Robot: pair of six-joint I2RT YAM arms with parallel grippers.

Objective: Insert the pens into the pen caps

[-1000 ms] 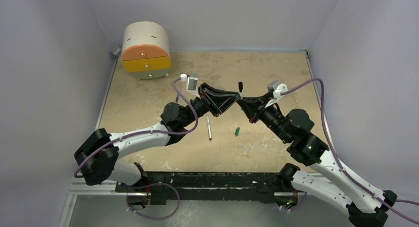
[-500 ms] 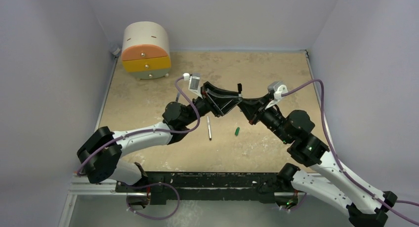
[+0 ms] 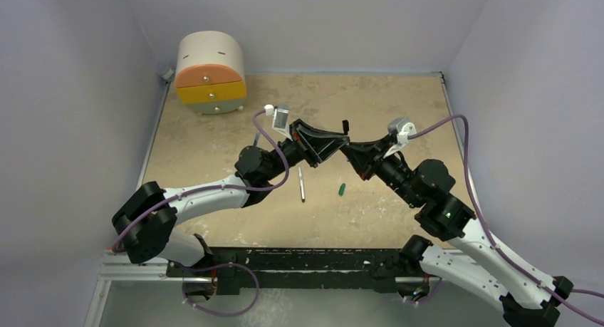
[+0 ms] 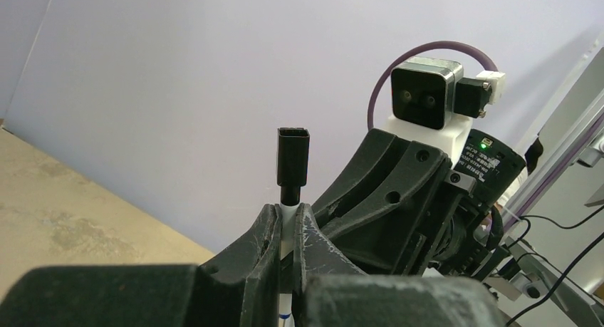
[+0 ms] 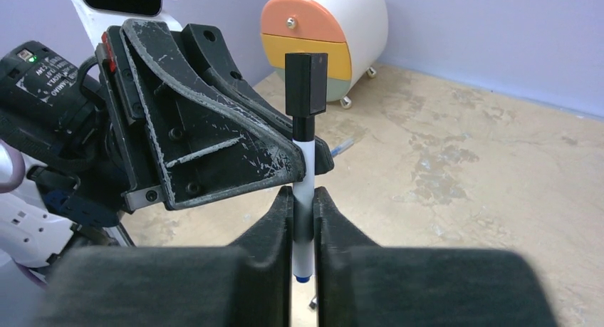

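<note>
The tabletop (image 3: 399, 106) carries the drawers (image 3: 210, 72) at its far left corner, well apart from where I am working. My two arms meet above the middle.

My left hand (image 4: 286, 220) is closed tight and my right hand (image 5: 303, 199) is just opening on the same pen (image 5: 304, 167). It stands upright between them, clear of the tabletop, blue tip down. The black cap (image 5: 306, 82) sits on its top end. It looks pushed on, though I cannot tell if it is fully home.

A loose pen (image 3: 302, 184) lies below on the tabletop, with the green cap (image 3: 342, 189) near it to the right. Neither has been joined yet (the third pen and the pale cap I cannot pick out).

The risk, I judge, lies in two hands around one slim barrel. If either arm shifts sideways before my right hand is clear, the pen could bend or twist out of the pads. If the cap is only half seated, a jolt on release could knock it off. A dropped pen may roll into the loose pieces below.
</note>
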